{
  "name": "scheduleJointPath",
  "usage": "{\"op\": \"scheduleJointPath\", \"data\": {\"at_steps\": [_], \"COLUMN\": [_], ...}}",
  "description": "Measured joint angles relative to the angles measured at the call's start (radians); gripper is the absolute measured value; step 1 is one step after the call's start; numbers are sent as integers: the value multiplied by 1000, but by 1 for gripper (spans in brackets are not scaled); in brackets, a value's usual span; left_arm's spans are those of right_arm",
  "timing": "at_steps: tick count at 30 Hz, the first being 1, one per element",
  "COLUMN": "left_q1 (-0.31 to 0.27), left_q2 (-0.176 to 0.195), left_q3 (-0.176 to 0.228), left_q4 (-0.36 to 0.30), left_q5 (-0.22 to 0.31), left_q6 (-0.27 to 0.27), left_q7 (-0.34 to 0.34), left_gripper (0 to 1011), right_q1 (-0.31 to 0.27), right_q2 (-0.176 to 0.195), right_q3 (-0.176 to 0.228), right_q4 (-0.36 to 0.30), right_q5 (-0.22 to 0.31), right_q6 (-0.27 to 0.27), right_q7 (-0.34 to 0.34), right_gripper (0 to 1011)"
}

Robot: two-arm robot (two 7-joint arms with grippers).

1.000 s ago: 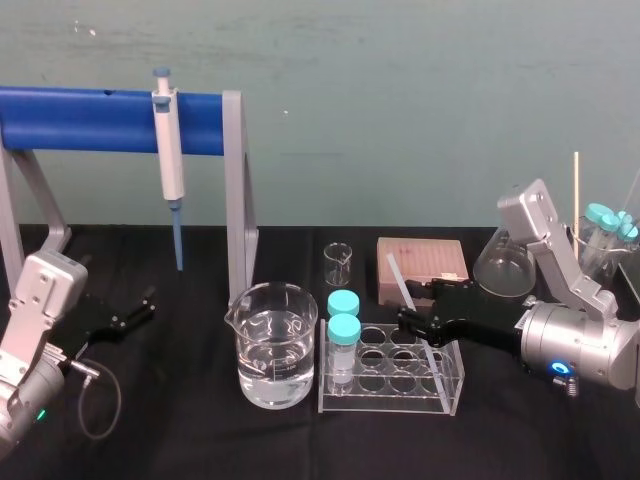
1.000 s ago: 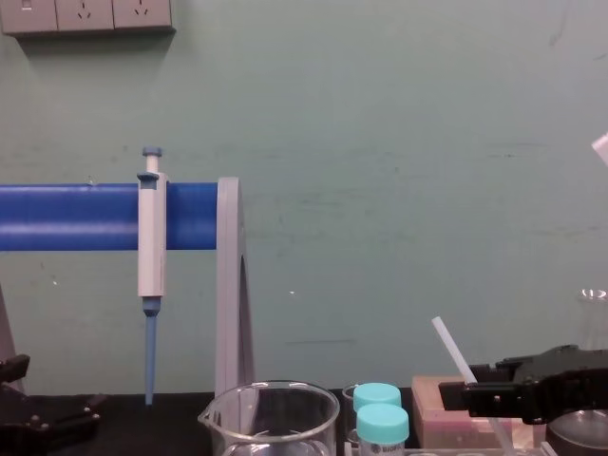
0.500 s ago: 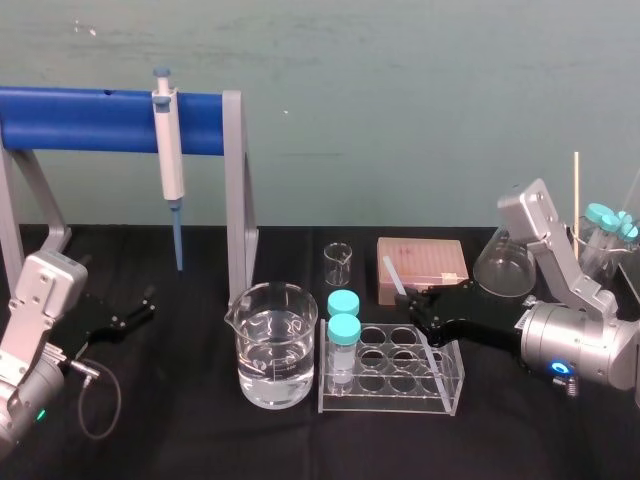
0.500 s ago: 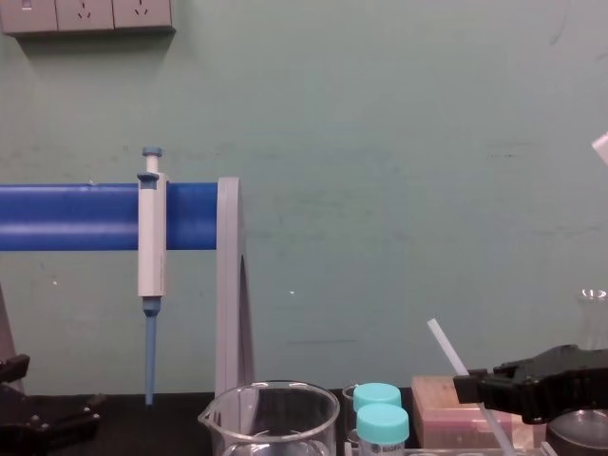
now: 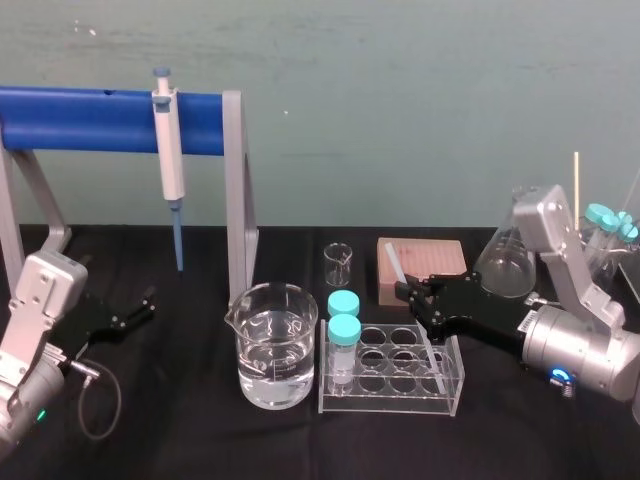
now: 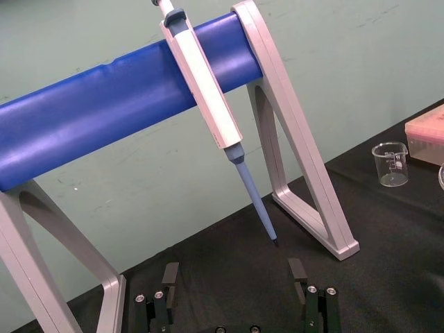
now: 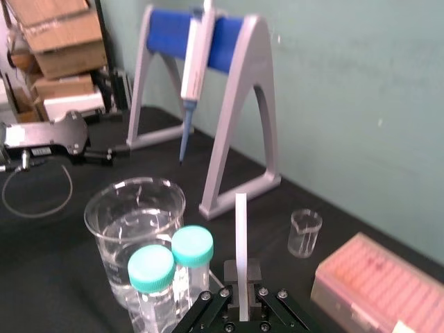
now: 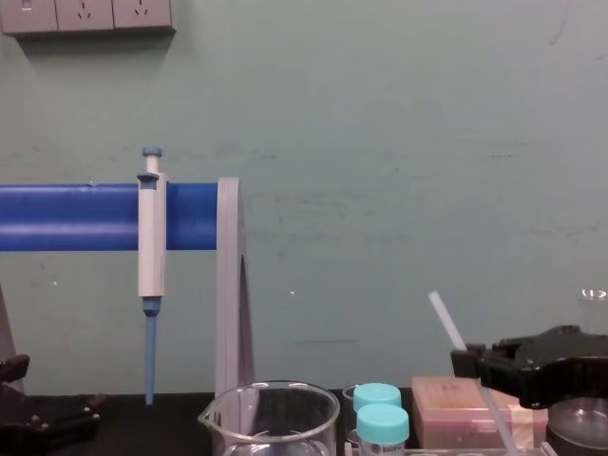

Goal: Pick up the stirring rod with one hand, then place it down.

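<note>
The right pincer (image 5: 415, 296), clamped on the stirring rod (image 5: 392, 258), has risen slightly; the tilted rod juts above it, lower end by the tube rack (image 5: 380, 400). Lift underway. Meanwhile the left pincer (image 5: 128, 314) sits parked, wide.

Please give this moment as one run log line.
right claw: shut on stirring rod | rod: tilted, lower end at tube rack | left claw: open, parked left

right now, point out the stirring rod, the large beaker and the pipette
stirring rod (image 8: 446, 321), chest view, on its free upper length
large beaker (image 5: 271, 362), head view, on its front glass wall
pipette (image 5: 171, 150), head view, on its white body
</note>
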Motion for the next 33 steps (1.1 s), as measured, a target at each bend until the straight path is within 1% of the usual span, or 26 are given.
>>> {"op": "scheduleJointPath", "data": {"at_steps": [2, 3, 6, 7, 10, 11, 13, 14, 16, 20, 24, 26, 33], "left_q1": [0, 0, 0, 0, 0, 0, 0, 0, 0, 0, 0, 0, 0], "left_q2": [0, 0, 0, 0, 0, 0, 0, 0, 0, 0, 0, 0, 0], "left_q3": [0, 0, 0, 0, 0, 0, 0, 0, 0, 0, 0, 0, 0], "left_q4": [0, 0, 0, 0, 0, 0, 0, 0, 0, 0, 0, 0, 0], "left_q5": [0, 0, 0, 0, 0, 0, 0, 0, 0, 0, 0, 0, 0], "left_q6": [0, 0, 0, 0, 0, 0, 0, 0, 0, 0, 0, 0, 0], "left_q7": [0, 0, 0, 0, 0, 0, 0, 0, 0, 0, 0, 0, 0], "left_gripper": [1000, 1000, 1000, 1000, 1000, 1000, 1000, 1000, 1000, 1000, 1000, 1000, 1000], "right_q1": [-14, -28, -49, -62, -86, -100, -114, -128, -146, -169, -179, -180, -163], "right_q2": [-3, -6, -10, -13, -18, -22, -26, -30, -37, -42, -43, -43, -44], "right_q3": [9, 18, 34, 47, 67, 79, 92, 105, 123, 145, 162, 169, 215], "right_q4": [-4, -8, -13, -16, -21, -24, -27, -31, -37, -51, -67, -75, -119], "right_q5": [-7, -13, -15, -13, -2, 6, 15, 25, 39, 47, 46, 46, 62], "right_q6": [-38, -74, -120, -148, -194, -217, -239, -260, -285, -308, -318, -320, -324], "right_q7": [-3, -4, -3, -3, 4, 7, 12, 16, 23, 32, 38, 42, 49], "right_gripper": [68, 67, 68, 68, 67, 68, 68, 68, 67, 67, 68, 68, 68]}}
